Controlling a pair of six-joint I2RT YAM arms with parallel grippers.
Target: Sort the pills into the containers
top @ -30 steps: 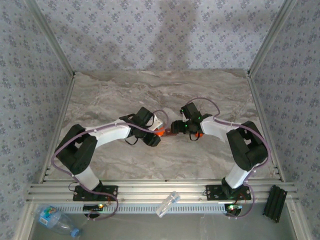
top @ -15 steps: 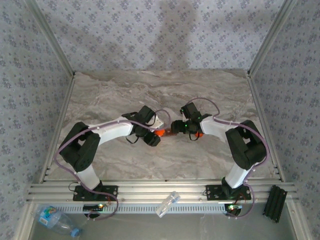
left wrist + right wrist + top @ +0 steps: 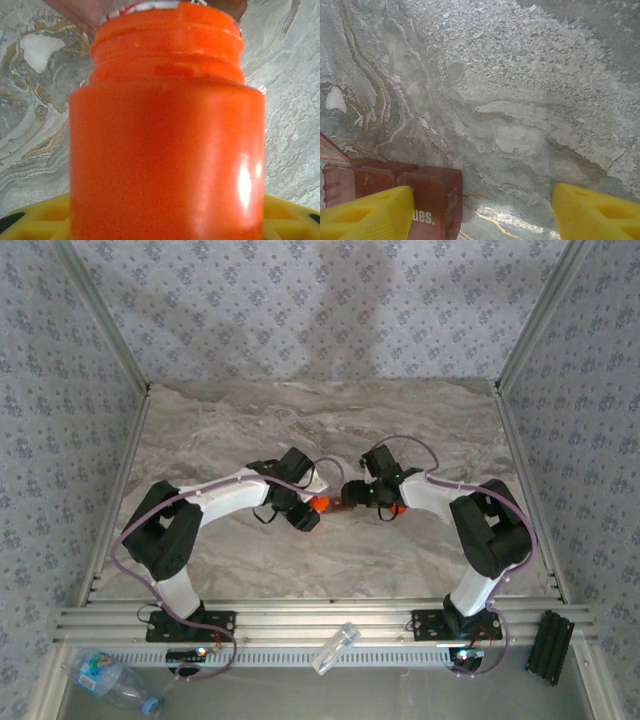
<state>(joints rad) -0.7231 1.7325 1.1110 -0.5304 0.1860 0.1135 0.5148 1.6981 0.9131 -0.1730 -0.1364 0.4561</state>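
Marble counter (image 3: 420, 420). My left tool (image 3: 309, 511) clamped on orange pill bottle (image 3: 165, 140), mid-counter, close to my right tool (image 3: 482, 210), fingers apart beside dark red organizer (image 3: 427, 195). Risk: tools bump, bottle knocked loose.

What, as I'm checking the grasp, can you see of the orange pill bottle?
The orange pill bottle is a small glossy cylinder of opaque orange plastic with a narrower ridged neck. It sits gripped between the yellow fingers of the left end effector, neck pointing away from the wrist, over the marble table. From above it shows as an orange spot near the table's middle, between the two arms.
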